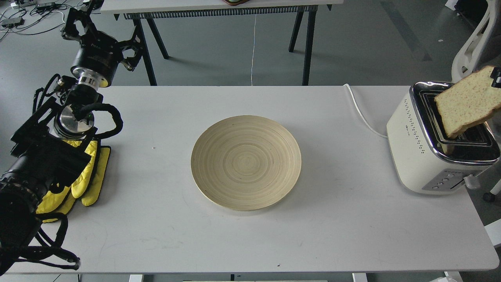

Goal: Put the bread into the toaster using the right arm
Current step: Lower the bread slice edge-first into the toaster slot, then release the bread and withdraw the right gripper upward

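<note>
You are at the insertion step: the bread hangs tilted over the toaster, its lower corner at the slot. The right fingers grip its upper corner at the frame edge. Next, you should straighten the slice and lower it; whether the left fingers are open, I cannot tell.

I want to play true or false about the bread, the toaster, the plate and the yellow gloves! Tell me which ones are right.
1. The bread lies on the plate. False: it is held tilted over the toaster, its lower corner at a slot.
2. The plate has no food on it. True.
3. The toaster stands at the table's left end. False: right end.
4. The yellow gloves lie beside the left arm. True.
5. A white cord runs from the toaster. True.
</note>
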